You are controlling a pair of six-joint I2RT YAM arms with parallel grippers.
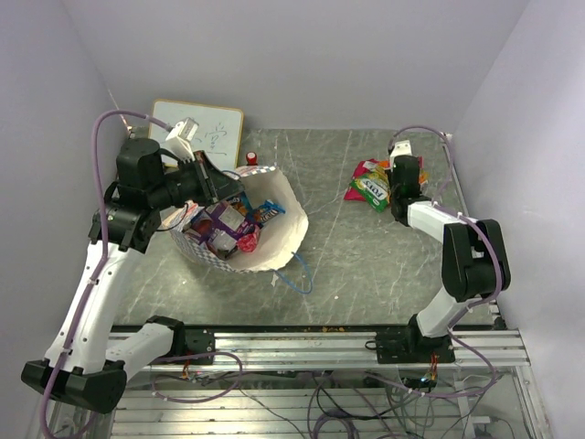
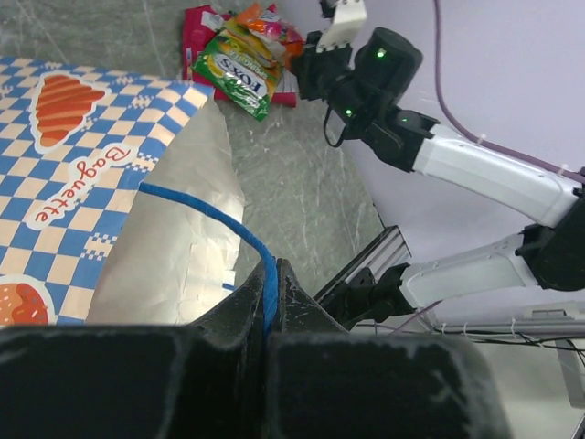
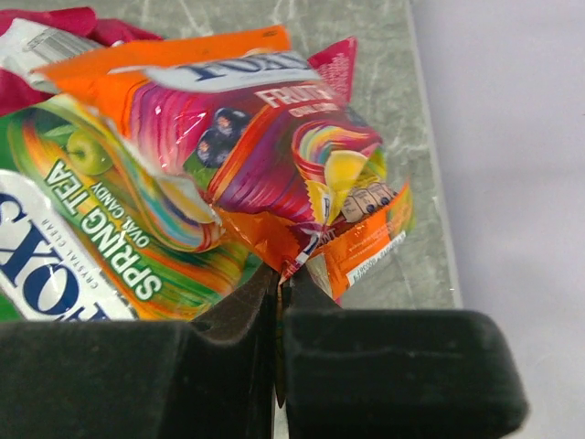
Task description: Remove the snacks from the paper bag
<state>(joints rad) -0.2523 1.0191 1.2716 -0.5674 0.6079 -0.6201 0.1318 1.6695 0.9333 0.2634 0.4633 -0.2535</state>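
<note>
Currently the paper bag lies tipped over on the left half of the table, its mouth gaping toward the near right and its checkered band on the left side.

Left gripper: jaws together, clamped on the bag's blue cord handle (the cord runs straight into the seam between the fingers). The grip sits at the bag's far-left rim. The second cord loop lies slack on the table at the bag's near edge.

Inside the bag, a heap of packets shows through the mouth: a purple packet, a red one and a blue one toward the far side. Others are underneath, too crowded to tell apart.

Far right of the table, well apart from the bag, is a small pile of snacks already out: green packet, pink packet and orange packet, overlapping one another.

Right gripper: jaws together, pinching the crimped lower corner of the orange packet, which rests against the green one.

A framed whiteboard leans at the far wall behind the left arm, with a small red-and-black knob just beside it.
</note>
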